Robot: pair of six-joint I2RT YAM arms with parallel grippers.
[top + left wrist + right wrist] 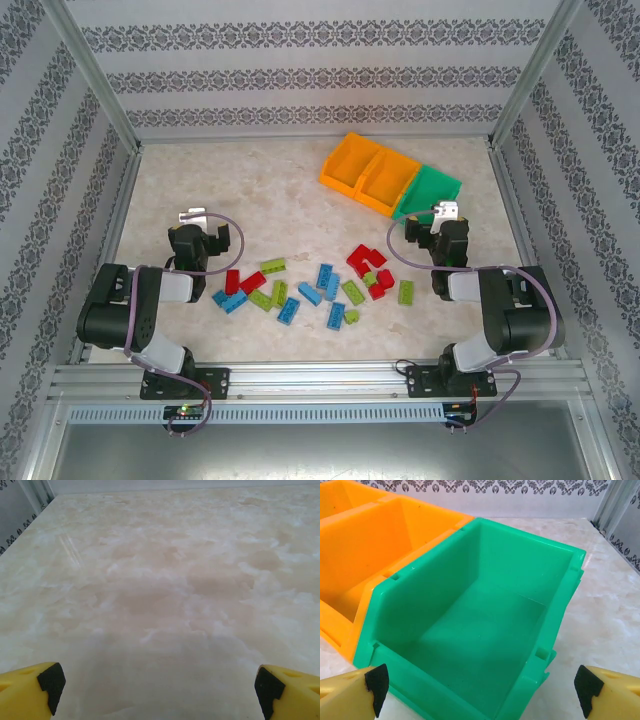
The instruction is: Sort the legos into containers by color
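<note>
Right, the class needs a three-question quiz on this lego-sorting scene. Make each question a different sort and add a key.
1. True or false: the green bin is empty.
2. How many orange bins are joined in the row with it? A one, B two, C three.
3. Fill in: the left gripper and the right gripper both stand ____.
Key: 1 true; 2 B; 3 open.

Ahead-left of the right gripper [480, 689], two orange open-top plastic bins [375, 545] run off the view's left and top edges. Its yellow fingertips [612, 690] are cropped below. From overhead it covers the near corner of the green plastic bin [436, 186].
</note>
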